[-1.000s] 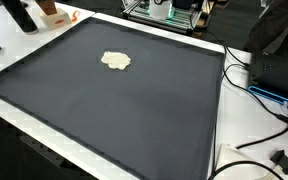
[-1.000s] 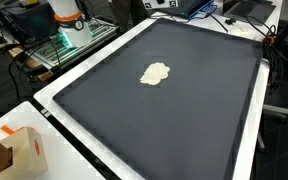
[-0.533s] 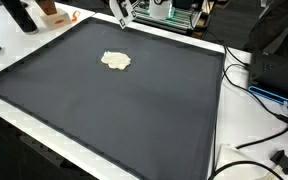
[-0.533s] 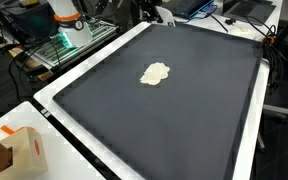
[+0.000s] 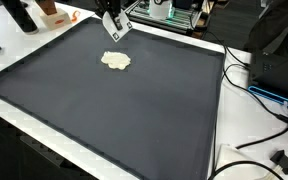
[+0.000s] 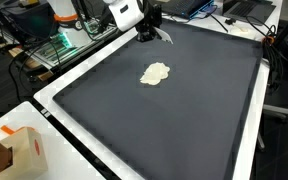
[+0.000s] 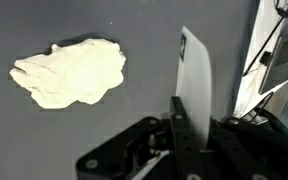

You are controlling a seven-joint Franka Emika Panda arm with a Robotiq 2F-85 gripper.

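Note:
A crumpled cream lump, like a cloth (image 5: 116,61) (image 6: 156,73), lies on the black mat (image 5: 134,115) (image 6: 174,125) toward its far side. My gripper (image 5: 114,28) (image 6: 149,30) hangs over the mat's far edge, a short way from the lump and above it. In the wrist view the gripper (image 7: 189,118) is shut on a thin white flat card-like piece (image 7: 195,72), which sticks out past the dark fingers (image 7: 176,120). The lump (image 7: 69,72) lies to the left of the card, apart from it.
The mat lies on a white table (image 5: 219,120). Cables (image 5: 259,95) and a black connector (image 5: 282,160) lie past one side. An electronics rack (image 5: 169,10) stands behind the far edge. A cardboard box (image 6: 19,150) sits off one corner, and dark objects (image 5: 22,15) off another.
The gripper, absent a second ago, has come in over the mat's far edge with the white piece and moved closer to the cream lump. The lump has not moved.

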